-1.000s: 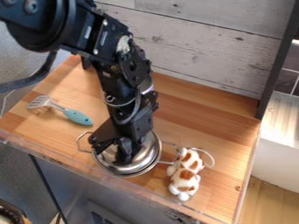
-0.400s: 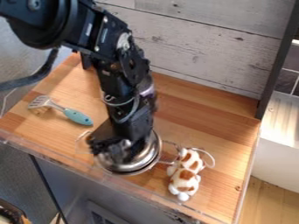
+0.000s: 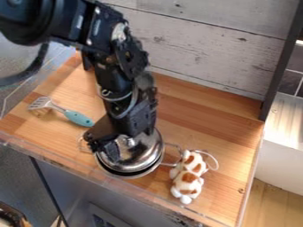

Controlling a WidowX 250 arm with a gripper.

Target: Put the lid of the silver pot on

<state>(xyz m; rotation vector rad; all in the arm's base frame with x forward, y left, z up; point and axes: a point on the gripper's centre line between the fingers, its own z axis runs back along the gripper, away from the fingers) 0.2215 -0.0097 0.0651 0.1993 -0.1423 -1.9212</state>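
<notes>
Hanging low over the silver pot (image 3: 137,176), the black gripper (image 3: 114,151) is overlapping the lid (image 3: 144,150) in view; whether it's sitting open or closed, I can't tell! The lid is lying atop the pot, apparently seated, knob (image 3: 130,142) showing. A blue-handled spatula (image 3: 78,118) is resting left, a spotted plush toy (image 3: 188,177) lying right.

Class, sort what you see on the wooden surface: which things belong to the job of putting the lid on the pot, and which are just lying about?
Belong to the job:
- silver pot
- shiny lid, on top of it
- robot arm

Just lying about:
- spatula with a teal handle
- brown-and-white toy
</notes>
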